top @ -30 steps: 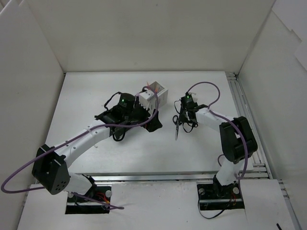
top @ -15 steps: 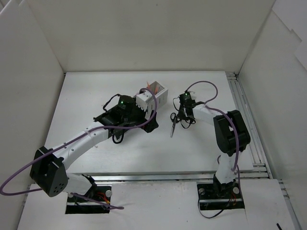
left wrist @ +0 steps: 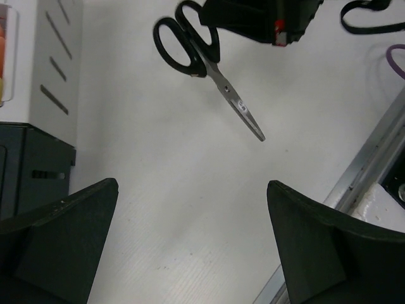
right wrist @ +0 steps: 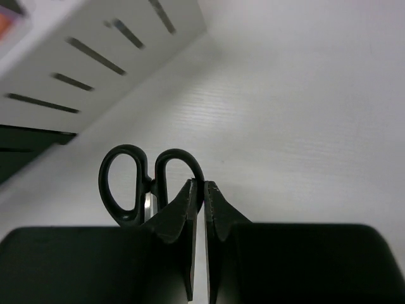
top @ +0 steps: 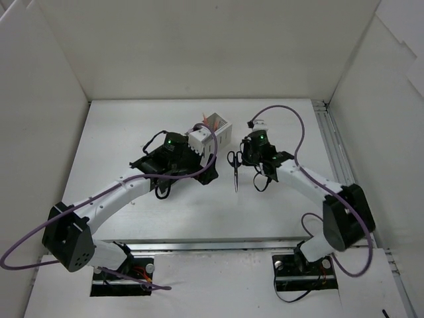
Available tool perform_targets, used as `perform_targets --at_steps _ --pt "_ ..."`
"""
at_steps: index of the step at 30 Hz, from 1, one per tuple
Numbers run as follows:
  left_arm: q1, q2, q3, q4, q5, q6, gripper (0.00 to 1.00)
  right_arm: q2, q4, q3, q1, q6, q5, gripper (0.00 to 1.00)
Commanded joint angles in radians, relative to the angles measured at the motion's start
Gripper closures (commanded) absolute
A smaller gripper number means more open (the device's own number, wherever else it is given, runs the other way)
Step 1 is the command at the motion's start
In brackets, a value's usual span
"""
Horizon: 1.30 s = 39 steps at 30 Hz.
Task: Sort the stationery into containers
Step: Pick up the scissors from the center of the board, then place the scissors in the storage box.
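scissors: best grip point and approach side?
Probably the handle end of the scissors, where the black loops meet the blades. That is the thickest part, while the closed blades are thin and taper. Come from the right arm's side, since the white compartment crowds the other. The right gripper is shut there.

A white worktop (top: 126, 132) is enclosed at the back and on both sides by plain white panels (top: 205, 46). Its right edge is lined by a metal rail (top: 333, 142), and a second rail (top: 212, 246) is laid along the near edge.
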<state>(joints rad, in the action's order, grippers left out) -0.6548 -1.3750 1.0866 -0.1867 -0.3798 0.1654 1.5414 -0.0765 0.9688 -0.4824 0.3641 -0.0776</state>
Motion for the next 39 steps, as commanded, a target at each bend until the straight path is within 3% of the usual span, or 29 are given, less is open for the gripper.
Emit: perform_targets --at_steps 1,7,17,21,22,24,25,27,28,30,33,36,37,38,39 --pt "-0.005 0.011 0.068 0.053 -0.121 0.009 0.0 -0.153 -0.109 -0.031 -0.018 -0.056 0.064 1.0" --pt "-0.005 0.05 0.001 0.179 -0.281 0.065 0.01 -0.319 -0.097 -0.093 -0.093 -0.102 0.07 1.0" --pt "-0.005 -0.044 0.029 0.276 -0.31 0.144 0.01 -0.443 -0.186 -0.151 -0.191 -0.108 0.183 1.0" --pt "-0.016 -0.085 0.056 0.283 -0.34 0.152 0.26 -0.463 -0.21 -0.168 -0.205 -0.099 0.179 1.0" --pt "-0.016 -0.087 0.059 0.28 -0.341 0.146 0.38 -0.469 -0.221 -0.17 -0.205 -0.097 0.177 1.0" --pt "-0.025 -0.088 0.062 0.279 -0.34 0.145 0.51 -0.475 -0.233 -0.173 -0.205 -0.102 0.188 1.0" --pt "-0.025 -0.087 0.061 0.283 -0.34 0.148 0.67 -0.475 -0.236 -0.171 -0.208 -0.105 0.191 1.0" --pt "-0.025 -0.081 0.056 0.291 -0.332 0.154 0.83 -0.472 -0.229 -0.163 -0.209 -0.113 0.203 1.0" --pt "-0.025 -0.076 0.055 0.297 -0.33 0.155 0.98 -0.466 -0.22 -0.16 -0.209 -0.114 0.205 1.0" --pt "-0.025 -0.062 0.047 0.303 -0.321 0.158 1.0 -0.466 -0.206 -0.154 -0.208 -0.117 0.202 1.0" --pt "-0.025 -0.044 0.038 0.311 -0.286 0.152 1.0 -0.469 -0.187 -0.15 -0.209 -0.12 0.181 0.9" --pt "-0.025 -0.019 0.041 0.299 -0.22 0.129 1.0 -0.487 -0.177 -0.147 -0.209 -0.117 0.157 0.51" --pt "-0.025 -0.01 0.044 0.273 -0.193 0.115 1.0 -0.497 -0.166 -0.145 -0.208 -0.116 0.144 0.23" --pt "-0.025 0.002 0.047 0.262 -0.156 0.103 1.0 -0.503 -0.16 -0.145 -0.211 -0.117 0.131 0.02" --pt "-0.025 0.031 0.047 0.235 -0.081 0.074 1.0 -0.51 -0.149 -0.147 -0.211 -0.117 0.106 0.02"
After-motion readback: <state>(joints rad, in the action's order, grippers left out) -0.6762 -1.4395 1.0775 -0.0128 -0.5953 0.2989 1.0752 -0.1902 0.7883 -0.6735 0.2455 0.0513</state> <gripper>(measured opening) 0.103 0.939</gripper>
